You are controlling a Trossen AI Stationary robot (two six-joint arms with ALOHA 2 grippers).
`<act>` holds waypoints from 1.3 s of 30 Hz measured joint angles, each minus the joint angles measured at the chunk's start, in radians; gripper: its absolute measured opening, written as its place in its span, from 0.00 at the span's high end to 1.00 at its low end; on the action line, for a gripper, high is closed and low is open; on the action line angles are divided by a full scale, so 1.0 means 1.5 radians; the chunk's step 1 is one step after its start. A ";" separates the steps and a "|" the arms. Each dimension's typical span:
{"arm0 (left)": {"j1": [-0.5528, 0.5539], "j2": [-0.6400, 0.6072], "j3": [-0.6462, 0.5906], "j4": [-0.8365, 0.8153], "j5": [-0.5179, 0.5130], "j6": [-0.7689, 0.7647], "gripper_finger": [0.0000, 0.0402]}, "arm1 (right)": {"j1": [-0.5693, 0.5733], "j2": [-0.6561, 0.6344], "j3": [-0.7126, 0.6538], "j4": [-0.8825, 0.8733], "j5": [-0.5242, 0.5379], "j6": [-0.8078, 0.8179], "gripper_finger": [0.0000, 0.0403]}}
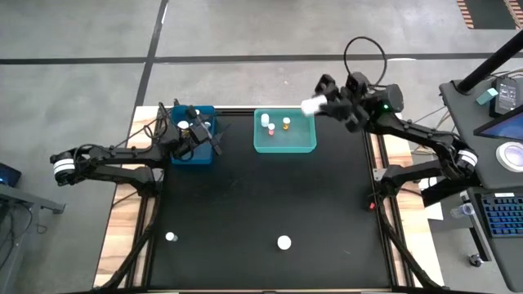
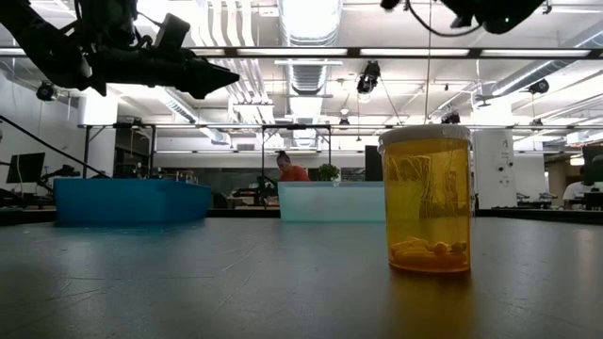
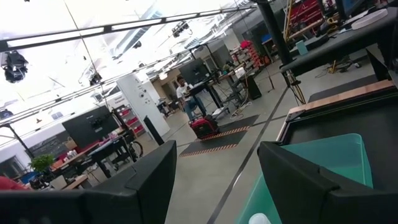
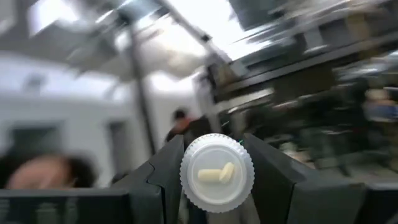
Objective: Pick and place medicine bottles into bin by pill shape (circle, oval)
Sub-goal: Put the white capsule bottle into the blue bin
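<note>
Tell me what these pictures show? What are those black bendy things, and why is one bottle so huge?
The black bendy things are two robot arms, each ending in two fingers. One picture looks down from above. There the left gripper hovers open and empty over the blue bin. The right gripper holds a white bottle beside the teal bin. A camera on that arm sees the same bottle up close, with two long pills inside. Another camera sits down on the table, so the orange bottle right before it looks huge. It is really an ordinary size. From above, two white-capped bottles wait on the table, one of them probably that orange one.
</note>
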 joint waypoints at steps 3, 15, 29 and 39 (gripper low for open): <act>0.000 0.000 0.000 0.000 0.000 0.000 0.47 | 0.032 -0.002 0.016 0.010 -0.094 -0.053 0.66; 0.000 0.000 0.000 0.000 0.000 0.000 0.47 | 0.093 -0.006 0.039 0.028 0.147 -0.167 0.65; 0.000 0.000 0.000 0.000 0.000 -0.001 0.47 | 0.116 0.038 0.057 0.313 0.309 -0.145 0.65; 0.000 0.000 0.000 -0.001 0.000 -0.002 0.47 | 0.115 0.042 0.058 0.304 0.351 -0.088 0.65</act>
